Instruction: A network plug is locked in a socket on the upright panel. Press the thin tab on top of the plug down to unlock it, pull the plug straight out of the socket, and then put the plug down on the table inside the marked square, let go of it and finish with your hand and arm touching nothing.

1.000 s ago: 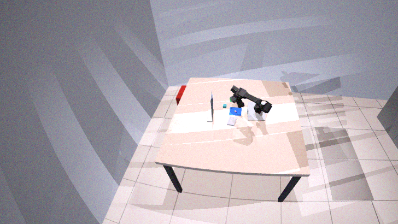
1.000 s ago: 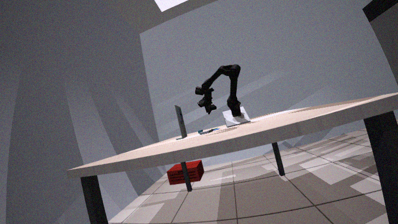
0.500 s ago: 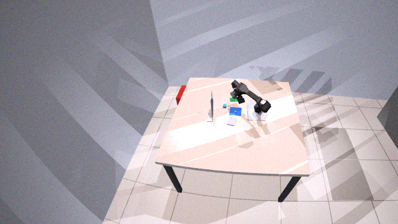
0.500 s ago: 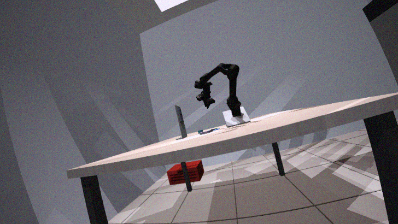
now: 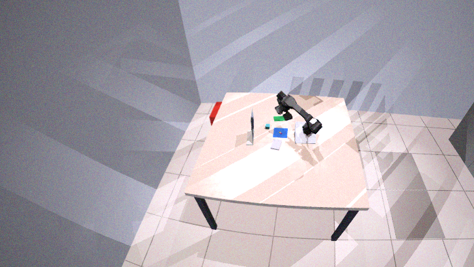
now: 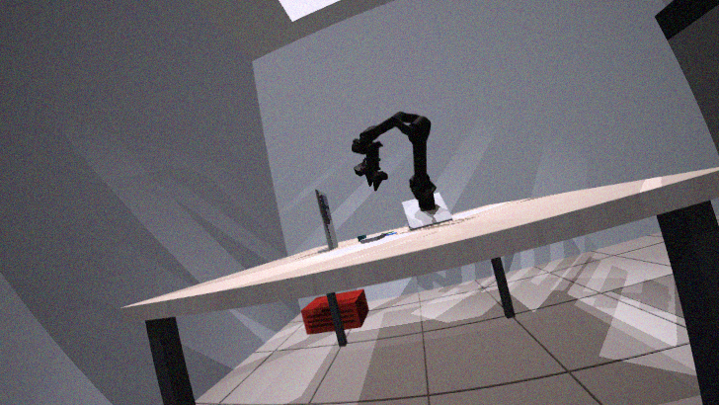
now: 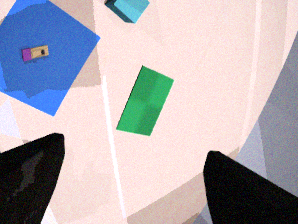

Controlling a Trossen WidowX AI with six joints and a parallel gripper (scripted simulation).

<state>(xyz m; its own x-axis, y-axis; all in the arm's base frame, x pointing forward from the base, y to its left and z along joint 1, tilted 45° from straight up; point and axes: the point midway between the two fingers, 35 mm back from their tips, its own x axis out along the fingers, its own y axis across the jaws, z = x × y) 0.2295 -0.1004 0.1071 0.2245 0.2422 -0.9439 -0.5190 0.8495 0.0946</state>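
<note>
The plug (image 5: 280, 132) (image 7: 37, 52), tan with a purple end, lies on the blue marked square (image 5: 275, 135) (image 7: 55, 95), well inside its edges. The upright panel (image 5: 252, 127) (image 6: 326, 218) stands at the left, seen nearly edge-on; its socket cannot be made out. My gripper (image 5: 284, 113) (image 6: 375, 187) (image 7: 135, 153) is open and empty. It hangs high above the table, pointing down, off to one side of the square and near the green block. Neither it nor the arm touches the plug.
A green flat block (image 5: 278, 118) (image 7: 145, 102) and a teal block (image 5: 267, 126) (image 7: 134, 10) lie near the square. A pale flat pad (image 5: 276, 144) lies on its other side. The arm stands on a white base plate (image 5: 300, 138) (image 6: 417, 218). A red crate (image 6: 334, 312) is beyond the table.
</note>
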